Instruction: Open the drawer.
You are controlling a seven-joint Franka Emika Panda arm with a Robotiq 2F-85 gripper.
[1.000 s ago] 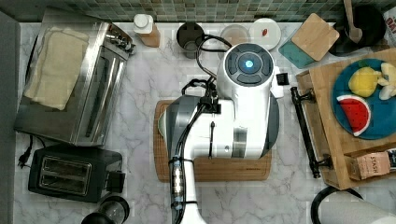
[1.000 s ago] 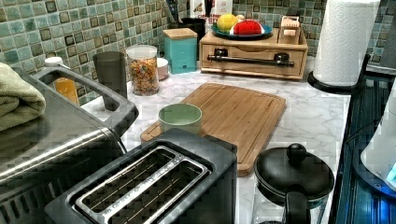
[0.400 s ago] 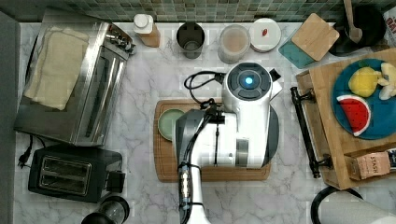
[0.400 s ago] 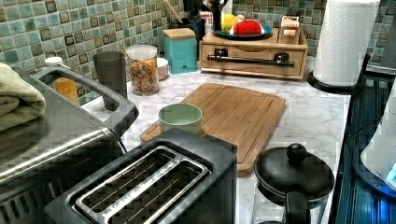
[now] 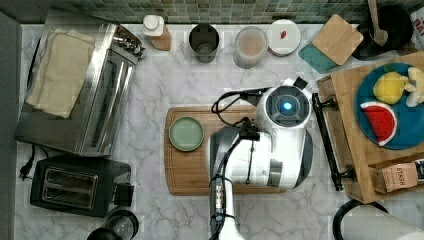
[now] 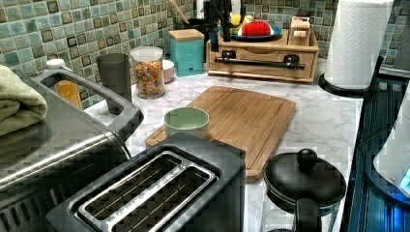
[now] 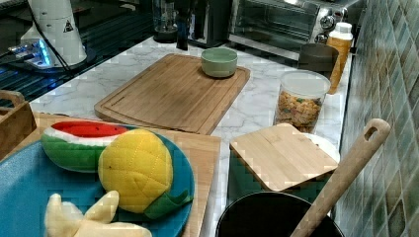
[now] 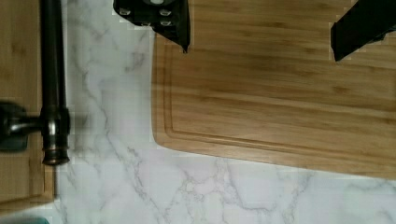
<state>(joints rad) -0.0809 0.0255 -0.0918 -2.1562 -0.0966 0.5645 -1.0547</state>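
In the wrist view, the drawer (image 8: 18, 70) sits closed with its black bar handle (image 8: 49, 74) on the front; bare marble counter (image 8: 107, 116) separates it from the cutting board (image 8: 280, 93). My gripper (image 8: 259, 28) hangs over the board edge, fingers spread apart, empty — approach step. Next: align the jaws across the bar, then descend.

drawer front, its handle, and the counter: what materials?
Drawer: light wood by its visible grain, matte. Handle: looks like dark metal, a round bar with a dull sheen. Counter: white, grey-veined, marble-like; real stone or laminate can't be told.
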